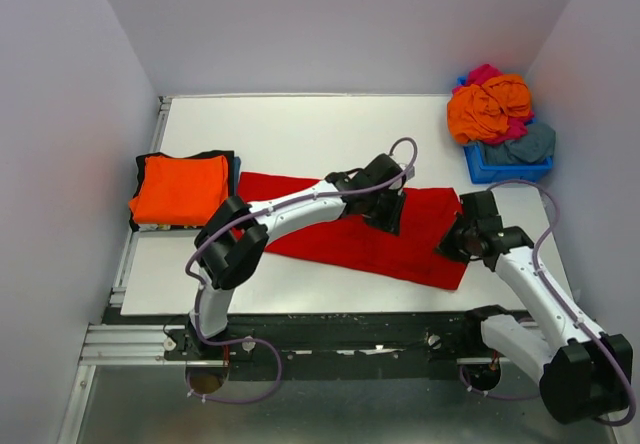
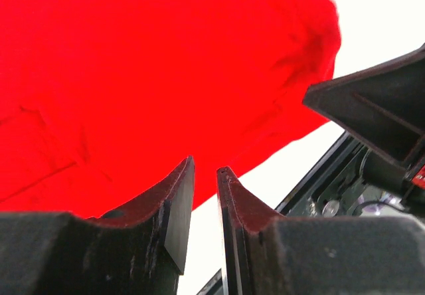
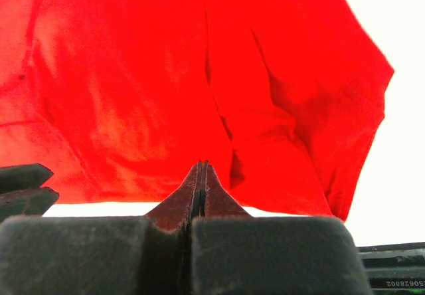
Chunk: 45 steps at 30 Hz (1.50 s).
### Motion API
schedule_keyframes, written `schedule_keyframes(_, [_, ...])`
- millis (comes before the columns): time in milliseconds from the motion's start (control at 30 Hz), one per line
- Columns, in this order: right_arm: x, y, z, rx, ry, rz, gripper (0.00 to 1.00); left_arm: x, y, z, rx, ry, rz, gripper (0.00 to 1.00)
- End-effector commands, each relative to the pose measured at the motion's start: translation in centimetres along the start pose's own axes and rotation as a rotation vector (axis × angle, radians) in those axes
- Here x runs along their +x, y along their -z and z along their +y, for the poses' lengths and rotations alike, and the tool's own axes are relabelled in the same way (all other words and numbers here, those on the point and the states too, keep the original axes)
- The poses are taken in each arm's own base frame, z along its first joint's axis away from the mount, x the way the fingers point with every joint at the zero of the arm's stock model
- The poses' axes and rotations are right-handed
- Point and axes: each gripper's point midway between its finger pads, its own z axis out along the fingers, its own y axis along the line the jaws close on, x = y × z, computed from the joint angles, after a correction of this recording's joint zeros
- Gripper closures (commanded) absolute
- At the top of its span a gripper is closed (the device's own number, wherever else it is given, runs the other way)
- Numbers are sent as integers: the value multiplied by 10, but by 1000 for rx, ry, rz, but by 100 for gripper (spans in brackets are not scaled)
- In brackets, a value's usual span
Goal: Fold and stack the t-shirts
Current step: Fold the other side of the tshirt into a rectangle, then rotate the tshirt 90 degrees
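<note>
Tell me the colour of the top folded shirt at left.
Top folded shirt: orange; top external view.

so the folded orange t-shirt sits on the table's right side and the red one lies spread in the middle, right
No. The folded orange cloth t-shirt lies on the left side of the white table, not the right; the top external view shows it. The bright red cloth t-shirt does lie spread in the middle.
</note>
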Motion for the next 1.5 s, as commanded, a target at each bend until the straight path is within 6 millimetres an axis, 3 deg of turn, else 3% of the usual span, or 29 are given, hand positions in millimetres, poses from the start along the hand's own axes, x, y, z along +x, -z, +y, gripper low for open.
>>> schedule_keyframes(0, [-25,10,5,16,47,-91,99,-52,23,15,-65,14,-143,65])
schedule_keyframes(100, [-30,3,16,-26,61,-100,99,-67,36,42,-126,45,-193,66])
schedule_keyframes(200, [-33,-6,25,-44,65,-89,99,-73,49,76,-193,92,-223,74])
schedule_keyframes(367, [-45,-24,33,2,80,-71,99,-68,72,125,-245,185,-292,100])
schedule_keyframes(567, [-66,-40,32,127,54,-73,99,-57,95,193,-464,291,-357,100])
schedule_keyframes(767, [-74,-57,38,163,19,-49,99,-51,112,243,-650,429,-409,100])
schedule_keyframes(967, [-68,-81,37,218,-12,22,99,-28,102,262,-700,582,-365,100])
schedule_keyframes(1167, [-73,-97,41,249,-5,43,99,1,73,271,-711,659,-255,100])
schedule_keyframes(1333, [-78,-109,56,319,90,54,99,23,54,272,-682,701,-197,100])
schedule_keyframes(1467, [-89,-119,80,332,150,60,99,40,48,269,-668,737,-191,100])
